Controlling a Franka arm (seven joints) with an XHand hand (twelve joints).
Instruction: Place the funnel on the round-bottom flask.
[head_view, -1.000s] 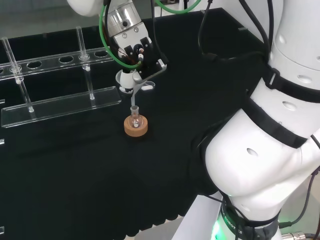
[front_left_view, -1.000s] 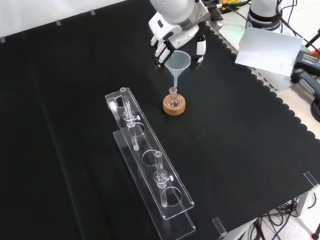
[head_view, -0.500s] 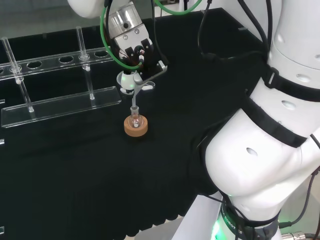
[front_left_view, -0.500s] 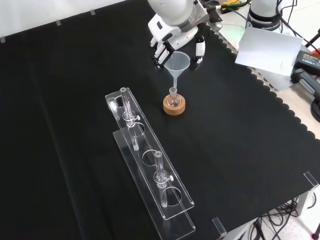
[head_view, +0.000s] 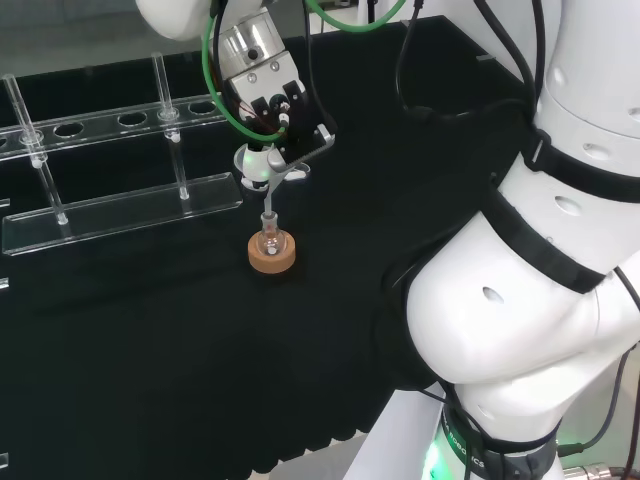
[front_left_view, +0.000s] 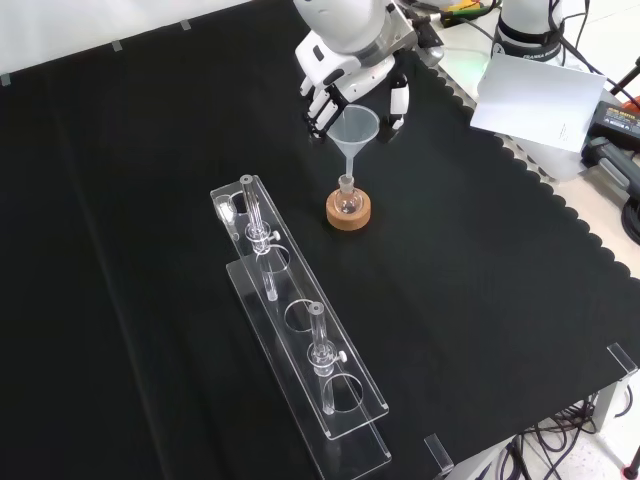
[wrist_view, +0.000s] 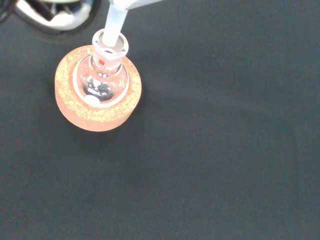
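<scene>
Step in hand: the funnel's stem is entering the flask neck; judging from the wrist view, the tip is sitting at or just inside the mouth, so the seating is nearly done but not finished.
Doing it well: the stem should be going straight down the neck, kept plumb, so it is not levering the flask out of its stand; the fingers should be letting go only once the cone is resting on the rim.
Test-tube rack (front_left_view: 300, 330): lying nearest in the front view, well apart from the work.
Cork ring (front_left_view: 348, 211): sitting on the desk (front_left_view: 480, 300), cradling the flask.
Round-bottom flask (front_left_view: 347, 201): standing upright in the ring, neck pointing up.
Funnel (front_left_view: 354, 128): hanging directly over the flask, stem pointing into its neck.
Hand (front_left_view: 340, 75): farthest back, coming down from above.
Fingers (front_left_view: 322, 103): curling around the funnel's cone, pinching it on both sides.
</scene>
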